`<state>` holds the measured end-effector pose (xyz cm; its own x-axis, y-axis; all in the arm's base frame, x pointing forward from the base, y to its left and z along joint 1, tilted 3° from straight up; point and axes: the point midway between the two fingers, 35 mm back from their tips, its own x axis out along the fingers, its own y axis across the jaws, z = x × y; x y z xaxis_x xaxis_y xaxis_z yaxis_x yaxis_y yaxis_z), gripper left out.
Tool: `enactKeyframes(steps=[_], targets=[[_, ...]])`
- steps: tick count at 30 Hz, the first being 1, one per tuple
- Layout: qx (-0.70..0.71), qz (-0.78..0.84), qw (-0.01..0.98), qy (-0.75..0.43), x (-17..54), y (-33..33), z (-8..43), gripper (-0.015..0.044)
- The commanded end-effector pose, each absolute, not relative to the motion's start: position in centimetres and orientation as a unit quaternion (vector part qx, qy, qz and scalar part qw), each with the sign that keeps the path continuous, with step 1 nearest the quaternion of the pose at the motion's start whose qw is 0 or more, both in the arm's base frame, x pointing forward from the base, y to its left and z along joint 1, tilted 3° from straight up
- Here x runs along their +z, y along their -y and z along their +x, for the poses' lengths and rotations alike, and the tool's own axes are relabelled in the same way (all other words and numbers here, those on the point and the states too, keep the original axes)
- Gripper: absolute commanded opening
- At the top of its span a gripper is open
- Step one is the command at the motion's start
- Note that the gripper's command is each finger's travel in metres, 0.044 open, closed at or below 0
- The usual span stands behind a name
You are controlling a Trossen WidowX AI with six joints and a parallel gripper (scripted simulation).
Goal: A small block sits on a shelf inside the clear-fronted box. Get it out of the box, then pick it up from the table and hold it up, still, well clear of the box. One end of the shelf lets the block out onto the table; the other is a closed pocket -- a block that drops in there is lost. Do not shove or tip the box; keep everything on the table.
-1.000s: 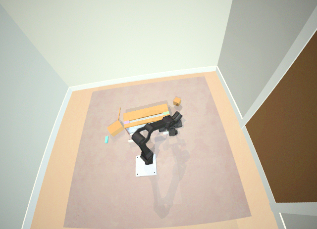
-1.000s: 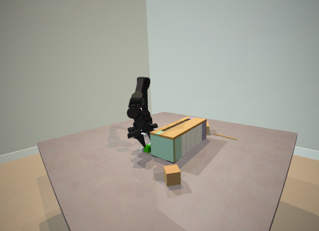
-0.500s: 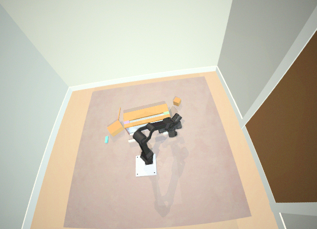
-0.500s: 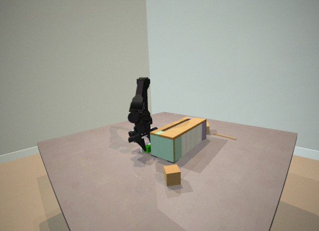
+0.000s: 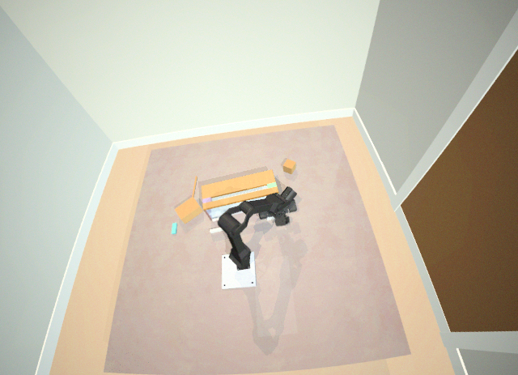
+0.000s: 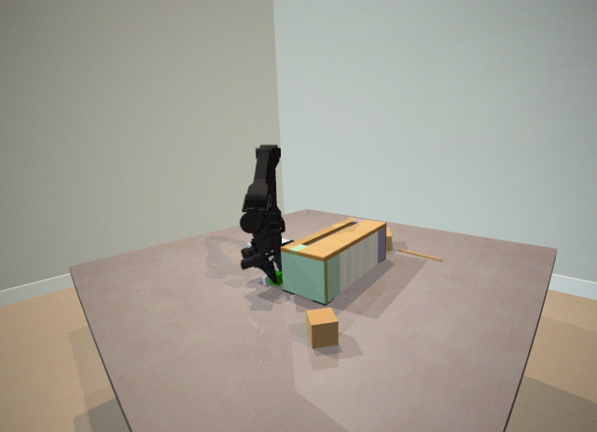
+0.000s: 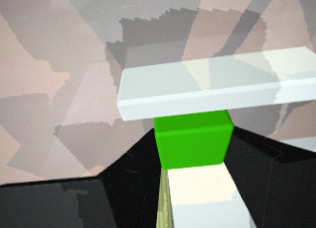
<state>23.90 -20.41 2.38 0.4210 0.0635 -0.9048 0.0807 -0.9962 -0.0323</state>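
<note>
Overhead first: shows the black arm [image 5: 234,232] folded low from its white base plate [image 5: 238,274], with the gripper [image 5: 281,220] down at the table [image 5: 334,257] just off the front corner of the orange-topped box [image 5: 238,185], at its green-marked end. Hides the block under the wrist. Finds an orange cube [image 5: 289,166] near the same end of the box on its far side, an orange slab [image 5: 188,210] and a thin stick [image 5: 194,187] at the opposite end, and a small teal piece [image 5: 174,227] a little apart from those.

Next, from the side: puts the gripper [image 6: 270,271] pointing down at the table beside the box's [image 6: 332,258] green end panel, with the green block [image 6: 275,278] at its tips, low against the table and outside the box. Cannot tell whether touching the surface. Leaves the orange cube [image 6: 322,327] well apart, in the foreground.

Lastly, at the wrist: frames the green block [image 7: 194,139] squarely between the two black fingers, closed partway and pressing on both its sides. Grips it, then. Places a white bar [image 7: 217,85] across just beyond the block and a pale strip [image 7: 202,189] beneath it.
</note>
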Motion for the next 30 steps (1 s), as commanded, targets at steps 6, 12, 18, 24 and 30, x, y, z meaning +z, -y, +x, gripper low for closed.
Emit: enactKeyframes(steps=[6, 12, 18, 24, 30], targets=[[-0.536, 0.843, 0.008, -0.042, 5.7, 20.7, 24.0, 0.0000], [-0.536, 0.843, 0.008, -0.043, 8.6, 20.6, 23.8, 0.0000], [-0.540, 0.841, -0.007, -0.017, 9.6, 20.2, 23.8, 0.0000], [-0.543, 0.837, -0.046, 0.048, 12.1, 19.0, 23.6, 0.0000], [-0.533, 0.834, -0.085, 0.114, 14.5, 17.8, 23.1, 0.0000]])
